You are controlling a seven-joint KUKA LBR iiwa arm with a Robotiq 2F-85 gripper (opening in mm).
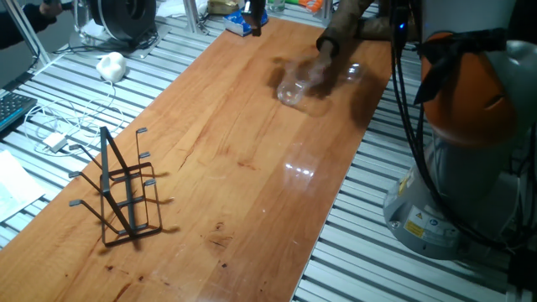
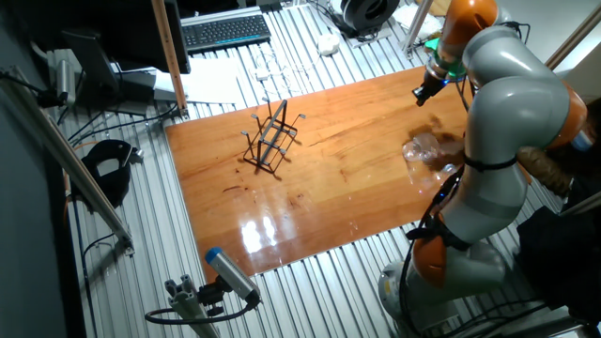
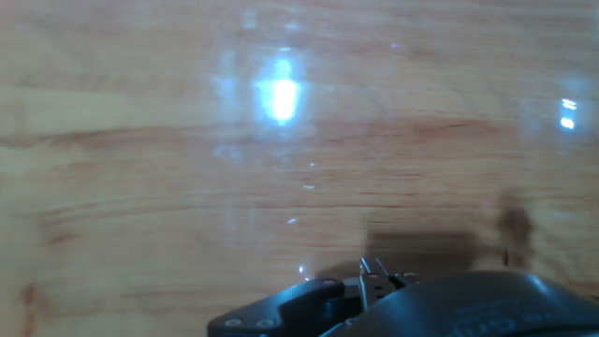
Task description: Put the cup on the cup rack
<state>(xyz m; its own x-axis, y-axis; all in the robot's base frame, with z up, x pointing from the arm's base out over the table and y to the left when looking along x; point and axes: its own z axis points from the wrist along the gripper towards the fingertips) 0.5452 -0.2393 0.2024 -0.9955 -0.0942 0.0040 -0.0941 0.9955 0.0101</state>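
1. The black two-finger gripper (image 2: 422, 92) hangs over the far end of the wooden table (image 1: 252, 159); its fingers are too small and dark to tell how far apart they are, and nothing shows between them.
2. The clear, colourless plastic tumbler (image 1: 295, 87) is being moved, blurred, by a person's hand over the wood near the gripper, apart from it.
3. The small black thin-wire cup rack (image 1: 124, 186) stands upright well away from the gripper, at the table's other end.
4. The hand view shows only bare glossy wood.

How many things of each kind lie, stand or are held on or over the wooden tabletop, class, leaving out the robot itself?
Clear cup: 1
Black wire cup rack: 1
Total: 2
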